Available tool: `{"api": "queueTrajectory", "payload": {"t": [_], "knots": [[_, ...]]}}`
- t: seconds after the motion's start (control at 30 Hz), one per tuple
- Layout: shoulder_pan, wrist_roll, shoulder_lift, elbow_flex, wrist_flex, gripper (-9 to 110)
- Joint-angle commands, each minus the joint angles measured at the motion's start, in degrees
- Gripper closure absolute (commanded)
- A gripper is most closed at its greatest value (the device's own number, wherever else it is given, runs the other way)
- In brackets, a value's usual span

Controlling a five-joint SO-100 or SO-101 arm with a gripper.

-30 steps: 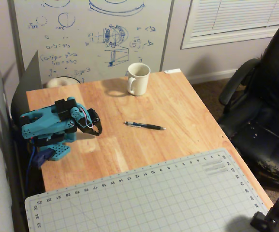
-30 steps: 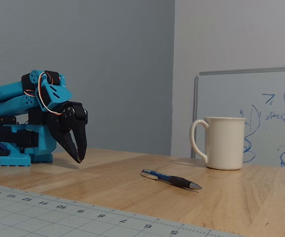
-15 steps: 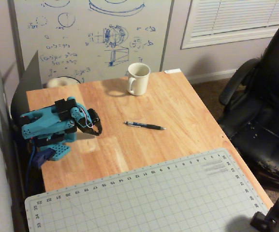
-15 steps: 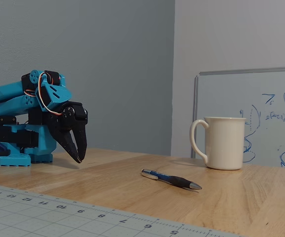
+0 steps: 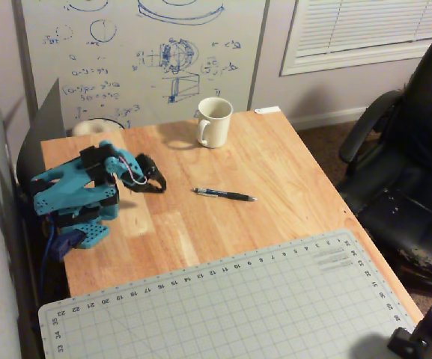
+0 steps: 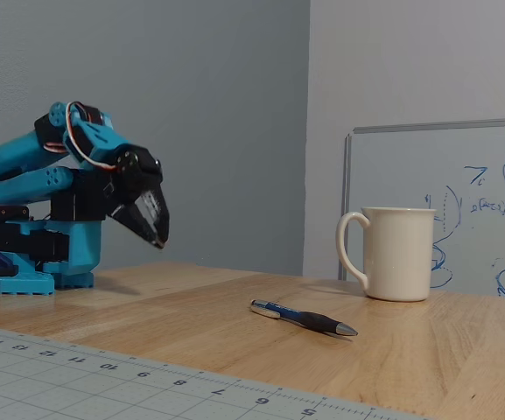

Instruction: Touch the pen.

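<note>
The pen (image 5: 224, 194) lies flat on the bare wood of the tabletop (image 5: 290, 172), in front of the cream mug (image 5: 215, 122) and well apart from it. In the low fixed view the pen (image 6: 303, 318) shows a blue barrel, dark grip and silvery tip. The blue arm sits folded at the tabletop's left, its black hand (image 5: 158, 185) raised off the wood, fingers together, holding nothing. The grey cutting mat (image 5: 230, 307) bears ruler numbers along its edges. The whiteboard (image 5: 141, 52) carries blue sketches and formulas too blurred to read.
</note>
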Motion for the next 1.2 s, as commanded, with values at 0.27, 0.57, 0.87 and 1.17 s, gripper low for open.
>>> {"api": "queueTrajectory", "payload": {"t": [0.27, 0.57, 0.87, 1.17], "knots": [[-4.83, 0.18, -47.46, -44.12, -1.14, 101], [-0.70, -0.62, -75.23, -71.19, -1.05, 101], [4.13, -0.62, -97.38, -91.14, -1.05, 101], [6.15, -0.62, -116.10, -106.44, -1.05, 101]]}}
